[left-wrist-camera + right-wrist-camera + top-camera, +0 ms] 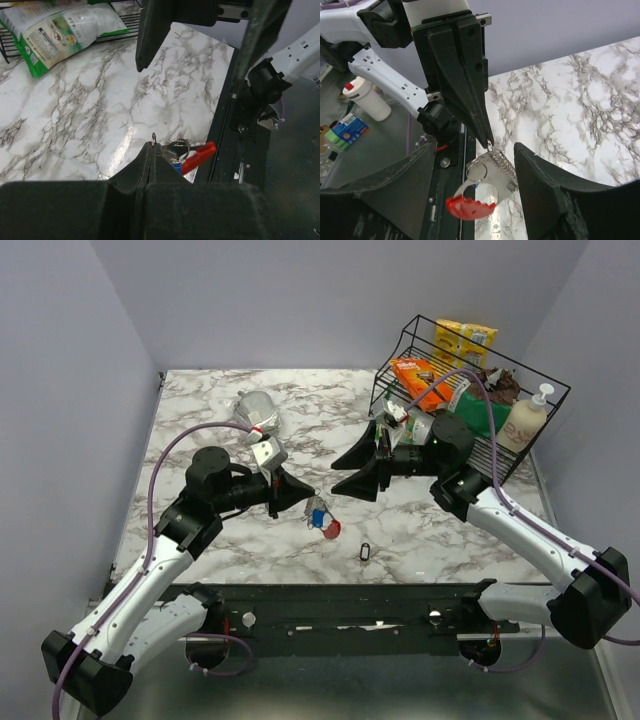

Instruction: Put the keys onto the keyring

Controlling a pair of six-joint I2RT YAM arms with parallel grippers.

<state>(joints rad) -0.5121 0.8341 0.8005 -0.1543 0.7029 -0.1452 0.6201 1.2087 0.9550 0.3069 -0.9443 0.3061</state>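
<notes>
The keyring (490,167) is being pinched at its top link by the fully closed left gripper (152,145) and is being held hanging over the marble table (450,530), red tag (469,207) lowest. The right gripper (336,477) is being held wide apart just beside it, gripping nothing. One small black-rimmed item is lying on the table near the keyring

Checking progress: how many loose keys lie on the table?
None seen: a small black-rimmed item lies on the table near the front edge, right of the keyring. A key may be hidden among the ring's tags.
</notes>
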